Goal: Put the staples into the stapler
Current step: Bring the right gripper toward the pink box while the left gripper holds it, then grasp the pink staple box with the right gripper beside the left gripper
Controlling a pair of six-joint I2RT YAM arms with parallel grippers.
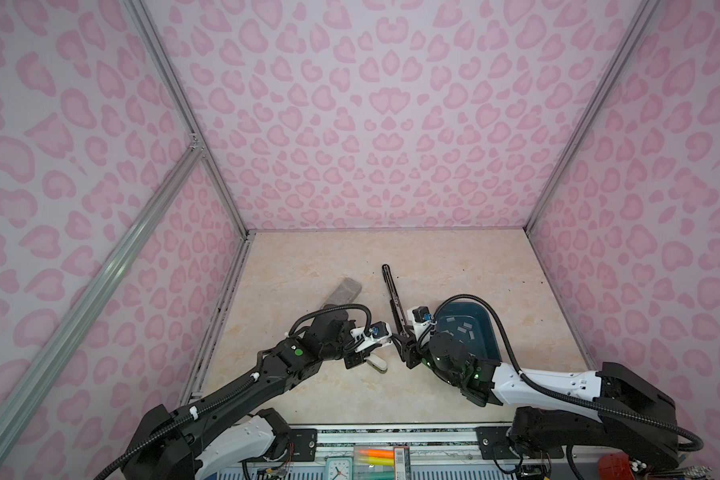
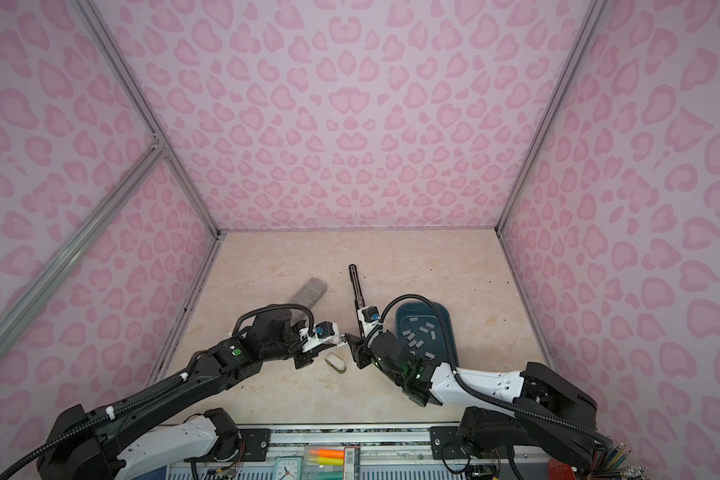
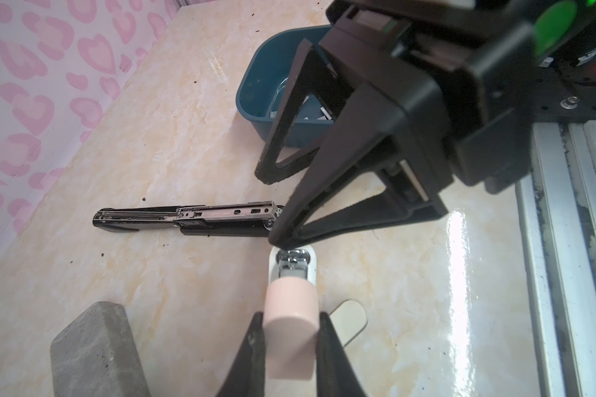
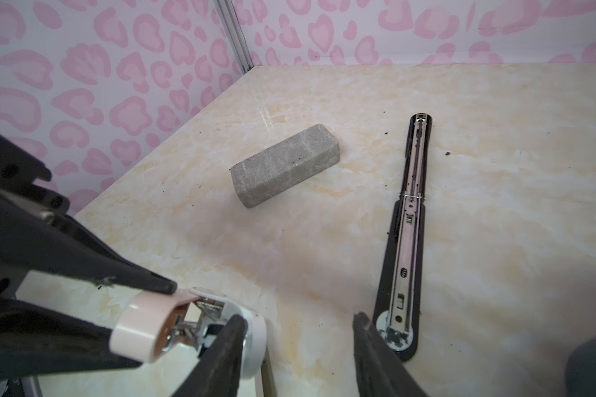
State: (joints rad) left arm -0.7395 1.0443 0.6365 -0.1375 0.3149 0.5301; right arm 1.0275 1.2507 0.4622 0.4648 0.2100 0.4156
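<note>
Left of the blue tray [image 3: 252,106], the left gripper [image 3: 289,343] clamps a pink-and-white piece [image 4: 141,330]. The right gripper [image 4: 299,321] gapes empty by the opened black stapler [image 4: 406,247]. Inside the tray, the staples [image 2: 424,329] look light and brittle, best nipped across their long edges.

The left arm [image 1: 233,395] and right arm [image 1: 537,384] are black with white shells; ribbed black cables [image 1: 504,332] loop along them; green lights [image 1: 297,353] glow at joints; the right gripper [image 3: 268,208] has black triangular fingers [image 3: 351,137].
</note>
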